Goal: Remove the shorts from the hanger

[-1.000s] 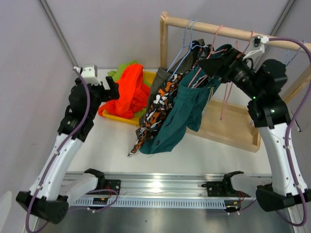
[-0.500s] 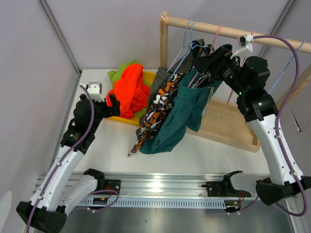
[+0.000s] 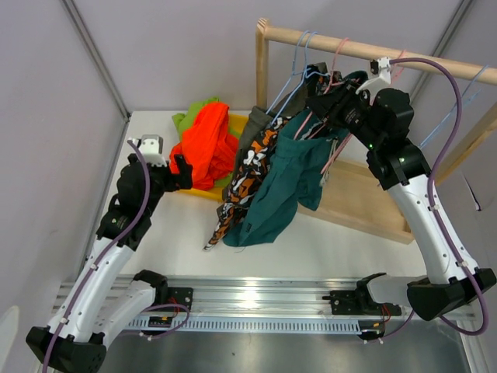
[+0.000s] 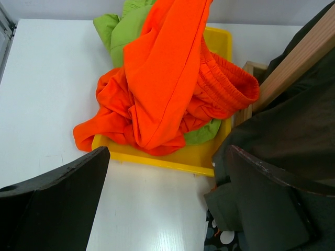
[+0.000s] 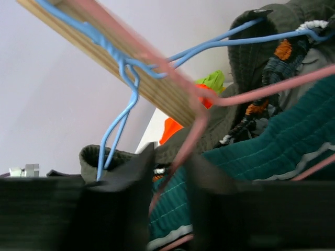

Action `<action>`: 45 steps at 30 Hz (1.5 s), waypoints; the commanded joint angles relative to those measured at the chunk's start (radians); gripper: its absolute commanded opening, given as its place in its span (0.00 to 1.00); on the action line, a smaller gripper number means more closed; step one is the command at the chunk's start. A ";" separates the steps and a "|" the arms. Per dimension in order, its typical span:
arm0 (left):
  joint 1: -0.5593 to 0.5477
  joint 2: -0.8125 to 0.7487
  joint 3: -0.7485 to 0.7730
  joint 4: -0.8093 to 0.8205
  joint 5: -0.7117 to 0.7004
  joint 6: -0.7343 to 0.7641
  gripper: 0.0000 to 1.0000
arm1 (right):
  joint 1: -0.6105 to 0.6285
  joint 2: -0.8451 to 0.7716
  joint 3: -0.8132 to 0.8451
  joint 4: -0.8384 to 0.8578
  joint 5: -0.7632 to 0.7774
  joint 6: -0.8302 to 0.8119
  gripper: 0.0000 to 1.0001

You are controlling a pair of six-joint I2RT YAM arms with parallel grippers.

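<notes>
Three pairs of shorts hang on wire hangers from the wooden rail (image 3: 349, 48): dark teal (image 3: 289, 186), camouflage (image 3: 252, 175) and olive-grey (image 3: 252, 130). The teal pair (image 5: 272, 141) hangs on a pink hanger (image 5: 194, 125). My right gripper (image 5: 172, 157) is up under the rail, shut on that hanger's wire; in the top view this gripper (image 3: 324, 89) is at the hanger necks. Orange-red shorts (image 4: 167, 78) and lime green shorts (image 4: 125, 26) lie heaped in the yellow tray (image 4: 157, 159). My left gripper (image 4: 165, 172) hovers open over the table just before the tray, holding nothing.
Blue hangers (image 5: 128, 104) hook over the rail beside the pink one. More pink and blue hangers (image 3: 454, 109) hang further right. The rack's wooden base (image 3: 365, 198) lies at back right, its post (image 4: 298, 57) next to the tray.
My right arm slid left along the rail and its jaws closed on the pink hanger wire. The left arm drew back from the tray and stayed open.
</notes>
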 commanded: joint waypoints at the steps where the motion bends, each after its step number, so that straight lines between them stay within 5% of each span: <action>1: -0.006 -0.013 -0.003 0.035 0.011 0.016 0.99 | 0.007 -0.002 0.002 0.072 0.009 0.000 0.22; 2: -0.006 -0.015 -0.004 0.036 0.016 0.019 0.99 | 0.007 -0.008 0.001 0.072 0.011 0.000 0.05; 3: -0.006 -0.018 -0.005 0.038 0.023 0.021 0.99 | 0.007 -0.011 -0.002 0.068 0.014 -0.002 0.00; 9: -0.101 -0.045 0.075 0.030 0.082 0.044 0.99 | 0.005 -0.083 0.005 0.050 0.038 -0.011 0.00; 16: -0.473 0.006 0.304 0.053 0.198 0.050 0.99 | 0.007 -0.149 0.084 0.035 0.041 0.050 0.00; 24: -0.732 0.160 0.309 0.255 0.300 0.027 0.99 | 0.014 -0.179 0.131 0.029 0.012 0.116 0.00; 31: -0.836 0.318 0.313 0.426 0.330 0.012 0.99 | 0.018 -0.211 0.136 0.007 0.011 0.145 0.00; 40: -0.890 0.445 0.382 0.456 0.226 0.032 0.99 | 0.019 -0.271 0.111 -0.011 0.018 0.167 0.00; 43: -0.890 0.462 0.397 0.459 0.171 0.045 0.86 | 0.018 -0.289 0.099 -0.017 0.018 0.179 0.00; 45: -0.890 0.464 0.397 0.470 0.159 0.047 0.48 | 0.018 -0.306 0.078 -0.017 0.020 0.188 0.00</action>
